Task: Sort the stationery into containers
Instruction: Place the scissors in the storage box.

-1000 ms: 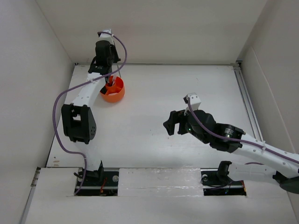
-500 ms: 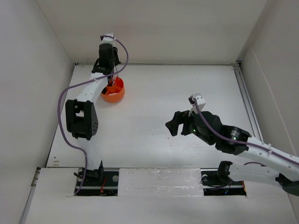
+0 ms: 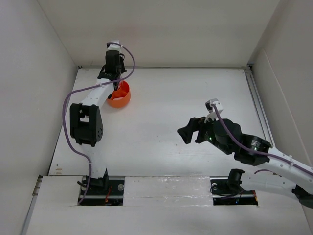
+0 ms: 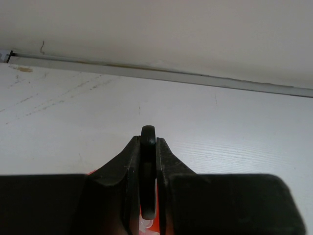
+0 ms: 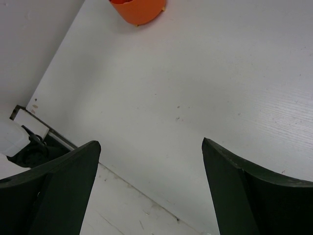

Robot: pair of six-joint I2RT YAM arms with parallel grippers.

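The round orange organiser [image 3: 120,97] stands at the back left of the table and shows again at the top edge of the right wrist view [image 5: 138,10]. My left gripper [image 3: 114,81] hangs directly over it, tilted well forward. It is shut on a thin black loop [image 4: 148,147], which looks like the handle of the scissors; a strip of orange [image 4: 155,205] shows beneath. The blades and the organiser's contents are hidden by the arm. My right gripper [image 3: 191,131] hovers over bare table right of centre, open with nothing between its fingers [image 5: 149,143].
White walls close in the table at the back and on both sides. A metal rail [image 3: 257,105] runs along the right edge. The arm bases and their mounting plate [image 3: 166,188] sit at the near edge.
My left gripper has moved down above the organiser, still shut. The right arm has drifted right and a little higher, jaws wide as before.
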